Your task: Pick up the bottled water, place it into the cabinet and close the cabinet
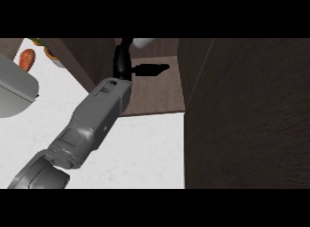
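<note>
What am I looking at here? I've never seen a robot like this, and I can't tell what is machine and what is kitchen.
The camera sits in the robot's head and looks steeply down at a white counter. The grey tube rising from the lower left is a forearm, most likely the robot's left. Its black left hand reaches into an open brown cabinet. The dark panel on the right is probably the cabinet's door.

A white object shows just above the hand. It may be the water bottle, but I cannot tell whether it is held.

At the upper left lies an orange vegetable, perhaps a carrot. I cannot identify the pale grey shape beside it.
</note>
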Action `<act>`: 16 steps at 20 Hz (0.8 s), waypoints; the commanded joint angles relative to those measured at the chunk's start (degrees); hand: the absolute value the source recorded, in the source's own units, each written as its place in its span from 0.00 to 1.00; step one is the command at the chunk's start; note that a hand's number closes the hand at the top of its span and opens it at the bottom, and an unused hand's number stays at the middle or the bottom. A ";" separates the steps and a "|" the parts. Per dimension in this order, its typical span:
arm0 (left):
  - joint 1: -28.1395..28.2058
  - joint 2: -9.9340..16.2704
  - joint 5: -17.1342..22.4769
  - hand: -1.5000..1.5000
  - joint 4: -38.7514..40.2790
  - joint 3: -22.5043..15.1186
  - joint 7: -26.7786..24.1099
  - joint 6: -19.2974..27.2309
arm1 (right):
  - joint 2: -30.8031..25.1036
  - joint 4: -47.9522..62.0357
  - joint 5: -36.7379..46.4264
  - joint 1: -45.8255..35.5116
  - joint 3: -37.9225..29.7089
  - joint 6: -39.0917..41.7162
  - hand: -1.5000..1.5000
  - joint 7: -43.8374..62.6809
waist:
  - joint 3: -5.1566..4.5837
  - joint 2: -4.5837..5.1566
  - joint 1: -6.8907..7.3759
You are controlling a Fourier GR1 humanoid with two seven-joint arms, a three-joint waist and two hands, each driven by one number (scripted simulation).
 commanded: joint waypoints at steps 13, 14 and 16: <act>2.33 -1.05 7.66 0.00 -7.86 -1.63 -9.93 -8.00 | 0.28 -6.89 -0.05 -3.00 0.51 -4.43 0.00 4.82 | 0.06 -0.78 0.71; 2.55 -1.05 6.84 0.00 -7.42 -0.65 -9.35 -8.09 | 0.27 -10.56 -3.23 1.39 -1.86 -4.72 0.00 5.77 | 0.04 -1.10 1.44; 3.83 -1.06 8.98 0.00 -10.24 -3.03 -9.32 -6.73 | -0.86 -10.52 -4.19 1.18 -3.03 -4.06 0.00 5.97 | 0.05 -1.25 0.83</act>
